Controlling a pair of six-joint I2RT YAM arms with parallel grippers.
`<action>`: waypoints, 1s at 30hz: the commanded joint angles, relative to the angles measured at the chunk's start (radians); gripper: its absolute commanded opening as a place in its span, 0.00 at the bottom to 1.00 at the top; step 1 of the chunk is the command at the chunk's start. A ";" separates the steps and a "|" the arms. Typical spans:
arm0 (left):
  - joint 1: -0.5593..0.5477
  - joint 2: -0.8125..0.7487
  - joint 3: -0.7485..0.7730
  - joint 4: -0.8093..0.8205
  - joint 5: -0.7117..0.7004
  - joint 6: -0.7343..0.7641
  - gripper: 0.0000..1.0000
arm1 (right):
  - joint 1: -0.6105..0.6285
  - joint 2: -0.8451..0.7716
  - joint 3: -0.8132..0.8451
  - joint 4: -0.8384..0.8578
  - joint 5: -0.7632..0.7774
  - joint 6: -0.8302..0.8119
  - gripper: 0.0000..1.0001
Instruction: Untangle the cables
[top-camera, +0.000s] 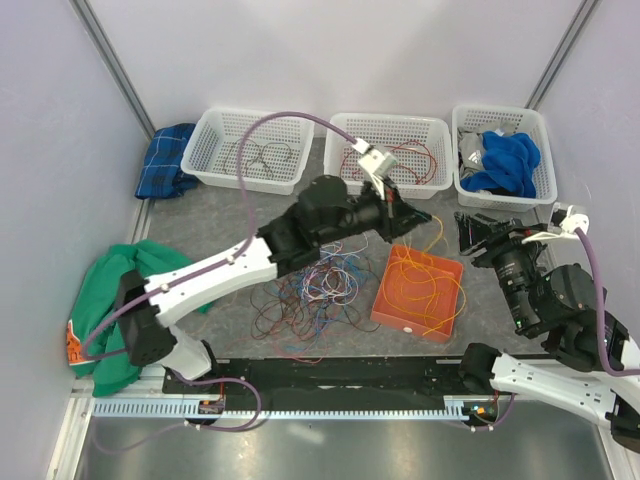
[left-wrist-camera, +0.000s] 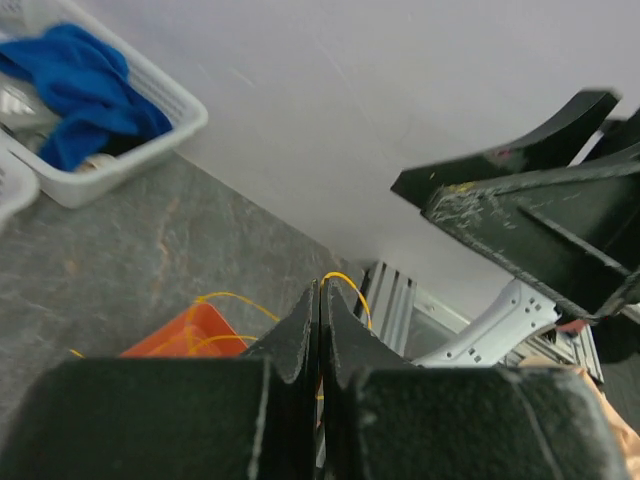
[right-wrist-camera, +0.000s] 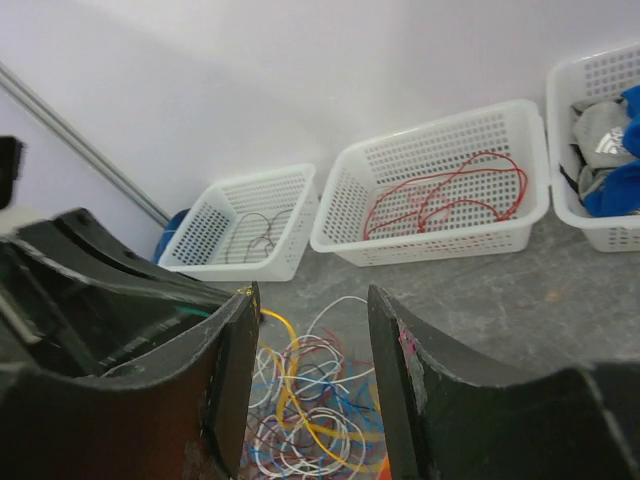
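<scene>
Left basket (top-camera: 203, 146), middle basket (top-camera: 388, 118), right basket (top-camera: 500, 109) holding blue cloth (top-camera: 505, 160); orange tray (top-camera: 394, 310), green cloth (top-camera: 100, 275) at left, plaid cloth (top-camera: 165, 160)

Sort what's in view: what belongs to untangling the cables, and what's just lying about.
Job: cable tangle; yellow cable in shut left gripper; yellow cables on orange tray; red cables in middle basket.
Lying about: green cloth; plaid cloth; blue cloth in right basket.

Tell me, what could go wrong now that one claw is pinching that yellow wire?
1. The left claw is shut on a yellow cable that seems to run down to the yellow loops in the orange tray; pulling may drag the whole bunch out.
2. The open right claw sits close beside it, so the two might bump.
</scene>
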 joint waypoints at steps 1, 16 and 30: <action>-0.016 0.089 0.015 0.086 0.015 -0.064 0.02 | 0.001 -0.039 0.004 -0.094 0.049 0.006 0.55; -0.037 0.309 -0.088 0.148 0.112 -0.125 0.02 | 0.001 -0.061 -0.094 -0.125 0.069 0.055 0.55; -0.060 0.040 -0.240 0.037 -0.149 -0.029 1.00 | 0.001 -0.045 -0.121 -0.123 0.065 0.075 0.56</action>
